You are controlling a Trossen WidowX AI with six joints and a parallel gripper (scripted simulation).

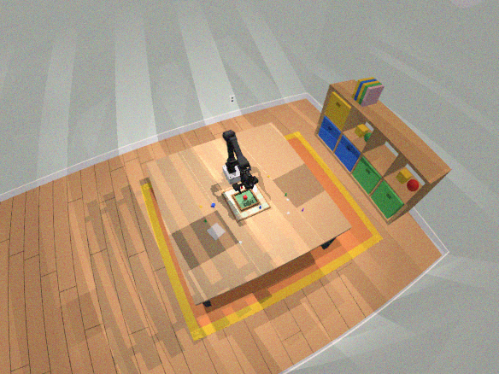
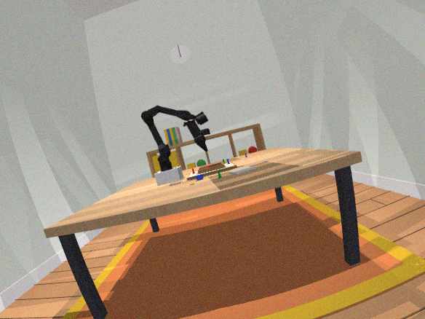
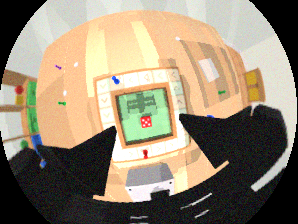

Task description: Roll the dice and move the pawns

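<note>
The red die (image 1: 245, 197) (image 2: 208, 167) (image 3: 146, 122) lies in the tray (image 3: 119, 112), and its top face seems to show five pips. The blue die (image 1: 213, 205) (image 2: 199, 177) (image 3: 210, 116) is on the table beside the board, partly hidden by a finger in the wrist view. The red pawn (image 1: 241, 187) (image 2: 193, 170) (image 3: 145, 154) stands on the board's arm-side row. The blue pawn (image 1: 260, 207) (image 2: 228, 161) (image 3: 116, 80) stands on the far row, near a corner. My gripper (image 2: 207, 151) (image 3: 148, 123) is wide open and empty above the tray.
The board (image 3: 106, 114) surrounds the tray; its visible arrows run anticlockwise in the wrist view. A white card (image 1: 216, 231) (image 3: 209, 70), green pawns (image 3: 62, 103) (image 3: 221, 92), a purple pawn (image 1: 302, 209) (image 3: 58, 67) and small white and yellow pieces lie around it.
</note>
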